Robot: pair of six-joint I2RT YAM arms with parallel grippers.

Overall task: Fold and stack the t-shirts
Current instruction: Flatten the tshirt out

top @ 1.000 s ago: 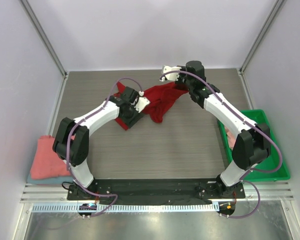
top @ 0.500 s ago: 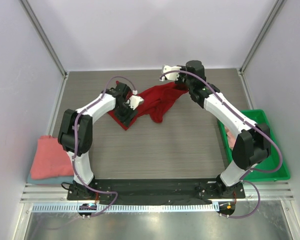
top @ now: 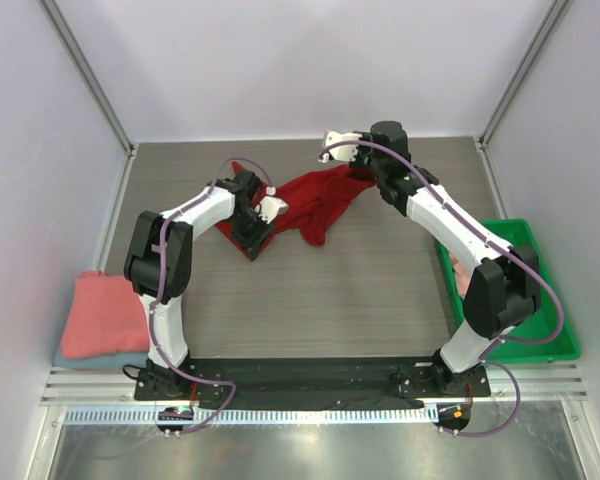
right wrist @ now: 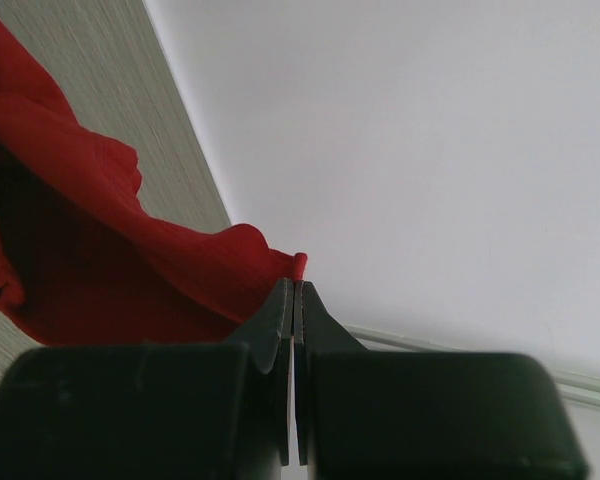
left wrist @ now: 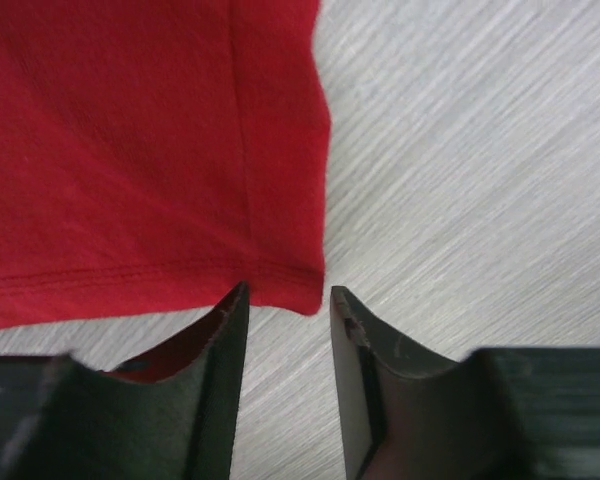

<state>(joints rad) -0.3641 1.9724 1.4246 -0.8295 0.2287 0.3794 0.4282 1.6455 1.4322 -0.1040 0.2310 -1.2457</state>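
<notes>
The deep red t-shirt (top: 315,205) lies crumpled at the far middle of the worktop (top: 330,300). Its long axis runs on a slant from the near left to the far right. The near-left end lies flat and comes to a corner. The far-right end is drawn up into a narrow bunch. A loose fold hangs toward the near side at about the middle. The cloth is plain and soft, with a double line of stitching along the hem and a seam running up from it.

The right hand (right wrist: 295,288) is closed tight on a small nub of the shirt's far-right edge, and the cloth drapes away from it in folds.

The left hand (left wrist: 286,292) sits low at the near-left corner with its fingers apart. The hem corner lies just at the gap between their tips, and some red cloth shows beside the left finger.

At the near left edge of the worktop is a folded salmon-pink shirt (top: 100,312) on top of a pale blue-grey one (top: 80,360). A green tray (top: 555,345) stands at the right with some pink cloth (top: 463,278) in it.
</notes>
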